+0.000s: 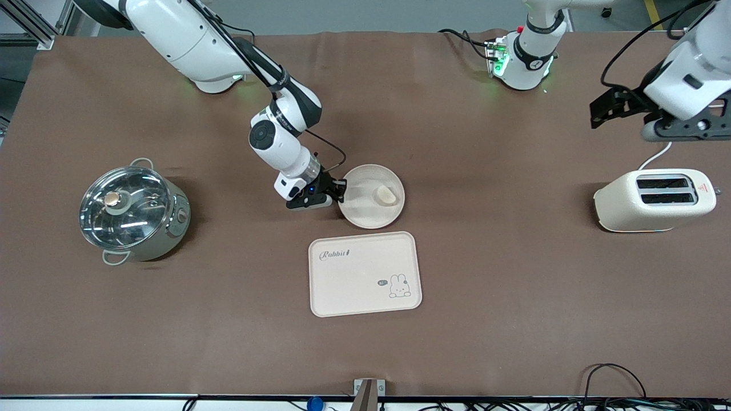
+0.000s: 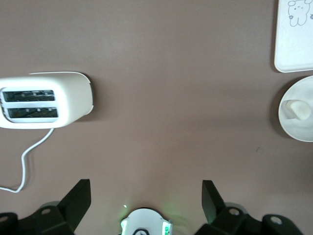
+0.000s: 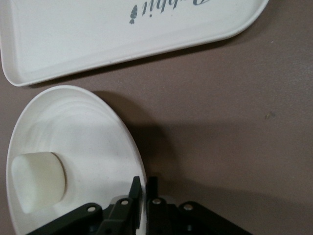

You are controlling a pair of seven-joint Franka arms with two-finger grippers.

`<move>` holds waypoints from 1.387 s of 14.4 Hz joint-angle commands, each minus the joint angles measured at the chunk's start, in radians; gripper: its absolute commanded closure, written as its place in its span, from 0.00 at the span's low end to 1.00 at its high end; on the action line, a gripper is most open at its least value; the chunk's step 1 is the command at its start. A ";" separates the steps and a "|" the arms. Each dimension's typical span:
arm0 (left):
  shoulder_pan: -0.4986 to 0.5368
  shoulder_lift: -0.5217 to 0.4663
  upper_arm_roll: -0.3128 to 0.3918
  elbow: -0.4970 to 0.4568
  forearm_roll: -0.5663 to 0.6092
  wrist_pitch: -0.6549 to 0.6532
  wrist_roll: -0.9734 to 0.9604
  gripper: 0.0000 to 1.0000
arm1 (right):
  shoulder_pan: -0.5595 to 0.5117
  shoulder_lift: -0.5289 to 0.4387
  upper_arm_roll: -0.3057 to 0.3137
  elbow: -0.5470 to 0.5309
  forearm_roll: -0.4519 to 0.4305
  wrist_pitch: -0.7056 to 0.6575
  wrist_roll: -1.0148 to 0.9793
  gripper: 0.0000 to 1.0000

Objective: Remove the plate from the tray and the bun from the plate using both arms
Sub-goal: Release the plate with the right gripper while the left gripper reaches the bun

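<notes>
**Plate is off the tray, bun not yet**

The right gripper (image 1: 341, 191) has its fingers pinched on the plate (image 1: 365, 214) rim. The plate sits on the worktop (image 1: 514, 285) beside the tray (image 1: 365, 274), bun (image 1: 386, 195) on it. The left gripper (image 2: 146, 196) moves high above the table, fingers apart. A jerk could roll the bun off.

I see two glossy white jointed arms with black bands at the joints. The right arm (image 1: 274, 123) carries a round black cap on its wrist housing, a thin black cable looped alongside and a small blue light near the flange. The left arm (image 1: 685, 80) trails black cables; its base (image 1: 522, 60) glows green.
</notes>
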 commanded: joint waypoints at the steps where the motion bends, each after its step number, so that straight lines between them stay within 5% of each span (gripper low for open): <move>1: -0.004 0.040 -0.046 0.006 0.003 0.039 -0.086 0.00 | -0.019 -0.039 0.006 -0.038 -0.002 0.010 0.014 0.00; 4: -0.004 0.087 -0.091 0.001 0.003 0.090 -0.157 0.00 | -0.036 -0.060 0.007 0.033 -0.002 -0.060 0.177 0.00; 8: -0.016 0.117 -0.134 -0.069 -0.019 0.211 -0.273 0.00 | -0.102 -0.172 -0.005 0.255 -0.017 -0.574 0.184 0.00; 11: -0.071 0.170 -0.151 -0.080 -0.016 0.260 -0.422 0.00 | -0.209 -0.247 -0.019 0.403 -0.132 -0.911 0.143 0.00; 15: -0.187 0.256 -0.149 -0.082 -0.004 0.338 -0.646 0.00 | -0.369 -0.353 -0.023 0.517 -0.146 -1.135 0.022 0.00; 18: -0.260 0.328 -0.149 -0.083 -0.002 0.421 -0.810 0.00 | -0.395 -0.367 -0.139 0.673 -0.145 -1.428 -0.216 0.00; 20: -0.306 0.380 -0.149 -0.083 0.021 0.488 -0.911 0.00 | -0.326 -0.437 -0.299 0.716 -0.146 -1.562 -0.300 0.00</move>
